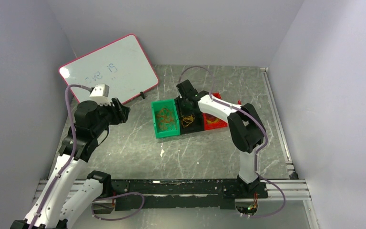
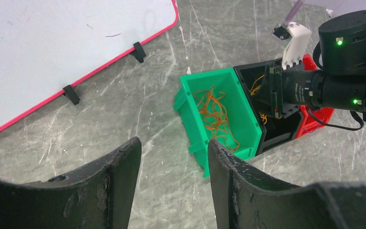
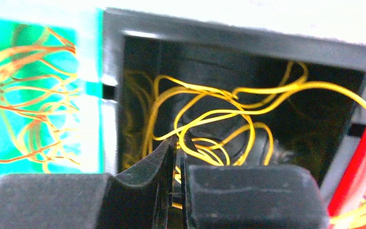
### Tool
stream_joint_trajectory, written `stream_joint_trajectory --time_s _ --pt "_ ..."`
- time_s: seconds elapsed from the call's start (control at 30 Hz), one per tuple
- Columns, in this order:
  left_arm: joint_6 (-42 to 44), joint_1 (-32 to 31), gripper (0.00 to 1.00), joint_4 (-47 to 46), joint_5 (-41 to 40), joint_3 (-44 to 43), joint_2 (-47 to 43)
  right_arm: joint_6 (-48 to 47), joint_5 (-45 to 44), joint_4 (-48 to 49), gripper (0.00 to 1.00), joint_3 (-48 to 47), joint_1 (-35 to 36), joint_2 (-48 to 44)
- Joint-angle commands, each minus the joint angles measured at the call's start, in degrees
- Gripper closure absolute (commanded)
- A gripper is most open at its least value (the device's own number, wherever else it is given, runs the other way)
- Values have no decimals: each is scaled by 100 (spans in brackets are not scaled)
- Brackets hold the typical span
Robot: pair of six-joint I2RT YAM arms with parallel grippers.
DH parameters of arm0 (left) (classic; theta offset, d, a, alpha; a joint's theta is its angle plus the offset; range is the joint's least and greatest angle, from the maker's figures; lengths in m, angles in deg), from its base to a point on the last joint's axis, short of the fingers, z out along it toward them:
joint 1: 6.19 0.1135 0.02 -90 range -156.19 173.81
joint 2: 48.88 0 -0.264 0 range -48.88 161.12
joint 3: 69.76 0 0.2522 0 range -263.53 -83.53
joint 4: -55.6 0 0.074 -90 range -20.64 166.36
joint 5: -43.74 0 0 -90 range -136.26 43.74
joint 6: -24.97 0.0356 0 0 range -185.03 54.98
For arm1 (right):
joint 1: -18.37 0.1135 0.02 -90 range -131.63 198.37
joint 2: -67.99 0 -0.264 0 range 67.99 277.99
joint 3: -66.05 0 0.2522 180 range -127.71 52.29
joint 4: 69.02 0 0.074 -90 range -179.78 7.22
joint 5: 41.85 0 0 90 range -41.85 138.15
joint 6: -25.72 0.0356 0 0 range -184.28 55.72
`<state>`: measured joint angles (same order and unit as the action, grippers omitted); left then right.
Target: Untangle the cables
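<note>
The cables lie in three joined bins. Orange cables point(image 1: 166, 118) point(image 2: 214, 117) point(image 3: 28, 95) fill the green bin point(image 1: 155, 119) point(image 2: 205, 75). Thin yellow cables point(image 3: 219, 112) point(image 1: 187, 120) loop inside the black bin point(image 3: 219, 36) point(image 2: 281, 136). My right gripper point(image 3: 178, 148) point(image 1: 187, 107) reaches down into the black bin, its jaws pinched together on a yellow strand. My left gripper point(image 2: 174, 145) point(image 1: 124, 112) hovers open and holds nothing, above bare table left of the green bin.
A red bin point(image 1: 214, 123) point(image 3: 362, 162) adjoins the black one on the right, with some wire in it. A pink-framed whiteboard point(image 1: 109, 67) point(image 2: 52, 47) leans at the back left. Walls close in on both sides.
</note>
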<state>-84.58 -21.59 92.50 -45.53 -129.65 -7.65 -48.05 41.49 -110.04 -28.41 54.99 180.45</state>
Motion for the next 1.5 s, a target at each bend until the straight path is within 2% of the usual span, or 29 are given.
stream_joint_trajectory --time_s 0.0,0.13,0.23,0.3,0.47,0.6,0.77,0.97,1.17,1.27,1.47 --pt "-77 68 42 115 64 -159 -115 -80 823 885 88 -131 -82 11" --pt "-49 63 41 160 20 -179 -125 -104 435 587 85 -215 -96 -103" --pt "-56 63 41 116 36 -147 -118 -199 252 356 72 -158 -102 -330" --pt "-64 63 41 60 89 -108 -99 -240 254 189 66 -120 -105 -513" --pt "-84 63 42 -17 132 -66 -59 -286 578 -13 61 145 -106 -1103" --pt "-76 63 42 -63 148 -48 -29 -196 895 88 58 408 -105 -1669" --pt "-93 63 41 -178 229 -23 69 143 390 194 57 762 -198 -2161" --pt "-93 63 42 -232 262 -23 126 323 -274 -29 55 891 -552 -2027" --pt "-84 63 42 -133 195 -63 109 170 90 272 50 881 -1124 -1842" --pt "-89 63 42 -116 175 -63 74 145 476 357 50 779 -1334 -1655" --pt "-93 63 42 -78 138 -47 34 77 679 301 52 577 -1524 -1350"
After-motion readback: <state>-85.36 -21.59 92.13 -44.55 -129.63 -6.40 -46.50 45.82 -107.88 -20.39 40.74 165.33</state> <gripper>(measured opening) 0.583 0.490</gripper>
